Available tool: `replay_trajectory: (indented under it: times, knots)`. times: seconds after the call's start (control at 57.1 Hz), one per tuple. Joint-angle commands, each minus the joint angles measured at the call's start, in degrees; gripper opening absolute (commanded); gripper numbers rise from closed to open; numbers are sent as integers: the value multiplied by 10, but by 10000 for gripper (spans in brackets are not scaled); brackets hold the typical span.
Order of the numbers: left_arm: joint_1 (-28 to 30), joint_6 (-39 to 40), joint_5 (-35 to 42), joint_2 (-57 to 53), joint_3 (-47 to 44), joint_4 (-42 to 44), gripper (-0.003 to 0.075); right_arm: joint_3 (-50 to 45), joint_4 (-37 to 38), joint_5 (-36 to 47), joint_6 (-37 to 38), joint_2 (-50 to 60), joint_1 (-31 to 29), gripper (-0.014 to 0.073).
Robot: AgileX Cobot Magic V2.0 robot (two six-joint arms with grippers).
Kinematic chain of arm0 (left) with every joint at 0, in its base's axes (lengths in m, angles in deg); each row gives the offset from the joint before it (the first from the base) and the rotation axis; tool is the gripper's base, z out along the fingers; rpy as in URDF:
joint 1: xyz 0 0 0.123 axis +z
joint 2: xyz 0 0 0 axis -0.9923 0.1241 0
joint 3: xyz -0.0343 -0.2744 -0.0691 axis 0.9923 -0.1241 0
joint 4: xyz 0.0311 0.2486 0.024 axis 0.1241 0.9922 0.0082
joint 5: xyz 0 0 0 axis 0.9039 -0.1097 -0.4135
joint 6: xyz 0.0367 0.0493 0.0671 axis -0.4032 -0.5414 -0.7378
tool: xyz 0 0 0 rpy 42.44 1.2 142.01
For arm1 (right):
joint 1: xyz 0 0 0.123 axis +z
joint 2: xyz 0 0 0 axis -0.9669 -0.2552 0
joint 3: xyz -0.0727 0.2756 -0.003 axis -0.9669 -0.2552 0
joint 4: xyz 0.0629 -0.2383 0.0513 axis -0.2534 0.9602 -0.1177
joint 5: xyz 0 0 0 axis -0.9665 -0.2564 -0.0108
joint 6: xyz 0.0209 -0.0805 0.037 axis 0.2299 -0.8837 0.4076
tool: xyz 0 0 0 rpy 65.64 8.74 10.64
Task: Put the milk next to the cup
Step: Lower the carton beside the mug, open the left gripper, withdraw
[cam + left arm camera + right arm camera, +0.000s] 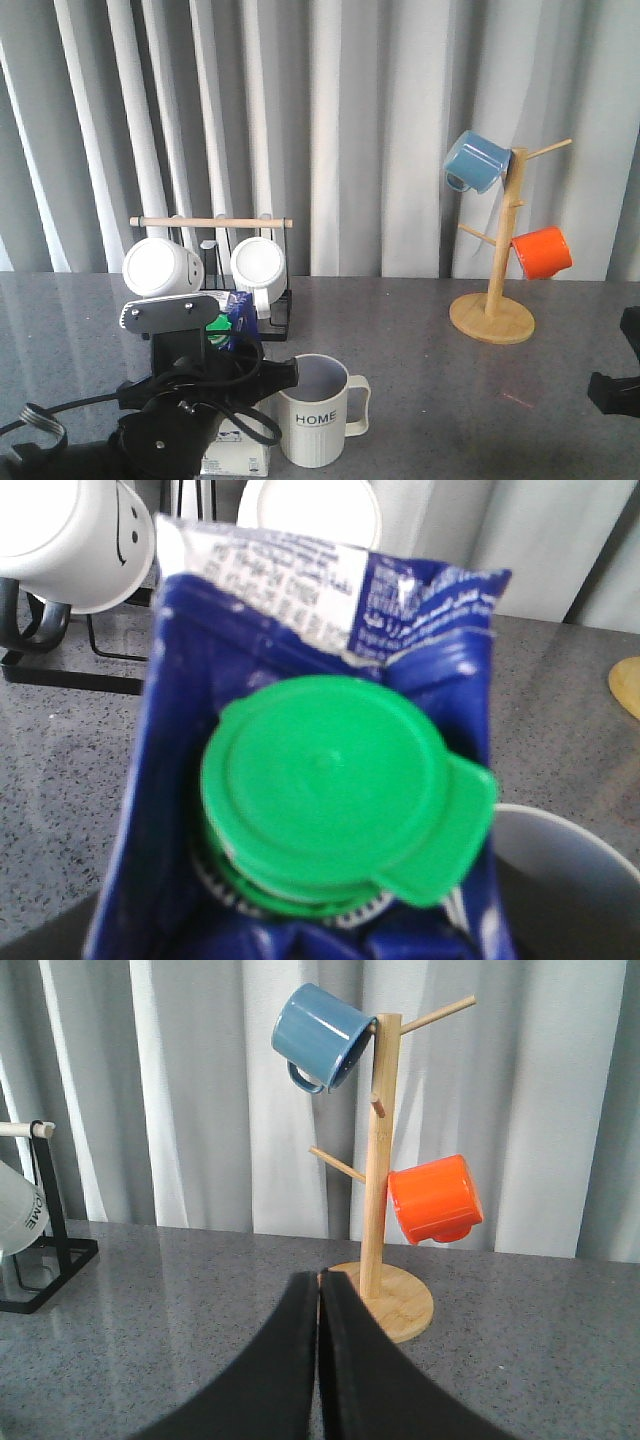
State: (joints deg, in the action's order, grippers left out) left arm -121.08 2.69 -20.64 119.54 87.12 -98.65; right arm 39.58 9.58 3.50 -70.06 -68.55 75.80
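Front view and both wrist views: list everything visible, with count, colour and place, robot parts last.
Tall blue-and-white milk carton with green cap: 1, near left of table, beside the HOME mug, mostly hidden by the left arm.
Off-white ribbed HOME mug: 1, near centre, upright.
White mugs: 2, on the rack, back left.
Black wire rack with wooden bar: 1, back left.
Wooden mug tree: 1, back right.
Blue mug: 1, upper peg.
Orange mug: 1, lower peg.
Grey table: 1.
Left gripper: at the carton; grip hidden.
Right gripper: shut, empty, right edge.
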Motion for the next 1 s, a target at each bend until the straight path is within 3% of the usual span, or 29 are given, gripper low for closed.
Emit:
replay_trajectory:
  times: [0.0, 0.122, 0.157, 0.507, 0.63, 0.7, 0.805, 0.98]
  knots:
    - [1, -23, 14, -21, 16, 14, 463, 15, 2, 39, 1, 10, -4, -8]
    - [1, -65, 7, -21, 16, 14, 702, 15, 2, 39, 1, 10, -4, -8]
    - [1, -69, 4, -24, 16, 14, 736, 15, 2, 39, 1, 10, -4, -8]
    - [0, -71, 8, -131, 16, 26, 673, 15, 2, 40, 1, 10, -4, -8]
    - [0, -71, 7, -187, 16, 86, 527, 15, 2, 40, 1, 10, -4, -8]
    - [0, -71, 0, -221, 16, 120, 347, 15, 2, 40, 1, 10, -4, -8]
    - [0, -62, -10, -267, 16, 118, -8, 15, 2, 40, 1, 10, -4, -8]
    - [0, -61, -10, -315, 16, 114, -8, 15, 2, 40, 1, 10, -4, -8]
